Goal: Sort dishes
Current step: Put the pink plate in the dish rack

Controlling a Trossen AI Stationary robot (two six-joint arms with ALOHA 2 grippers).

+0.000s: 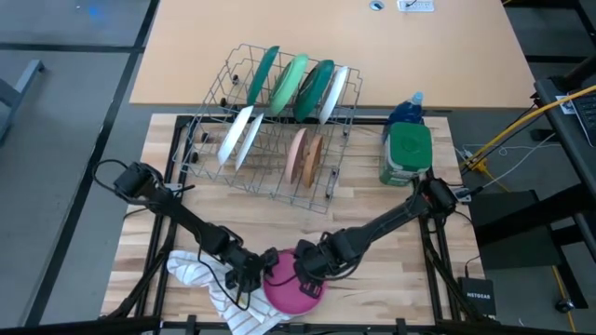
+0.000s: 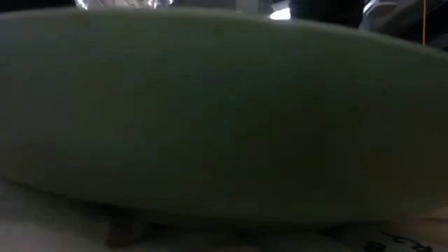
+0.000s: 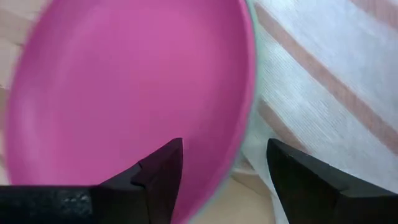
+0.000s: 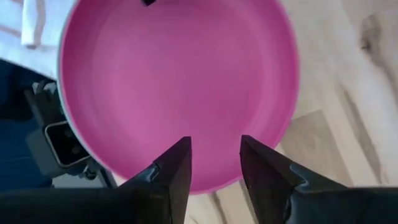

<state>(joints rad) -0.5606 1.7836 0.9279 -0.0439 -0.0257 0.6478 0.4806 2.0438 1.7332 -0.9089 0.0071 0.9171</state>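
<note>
Pink plate point(image 1: 291, 290) lies at the table's point(image 1: 391, 270) near edge, partly on the striped cloth point(image 1: 219, 284). Left gripper point(image 3: 224, 180) reaches low from the left, jaws wide, straddling the plate's rim. Right gripper point(image 4: 214, 165) comes in from the right, jaws apart over the plate. Farther back, the rack point(image 1: 270, 121) holds green, white and tan dishes point(image 1: 296, 84).

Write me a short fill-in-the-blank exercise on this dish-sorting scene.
1. Both grippers are at the ____ plate at the table's near edge.
2. The left gripper straddles the plate's rim with its fingers ____.
3. Beside that plate lies a white ____ cloth.
4. The other dishes stand in a wire ____.

Missing words: pink; open; striped; rack
</note>
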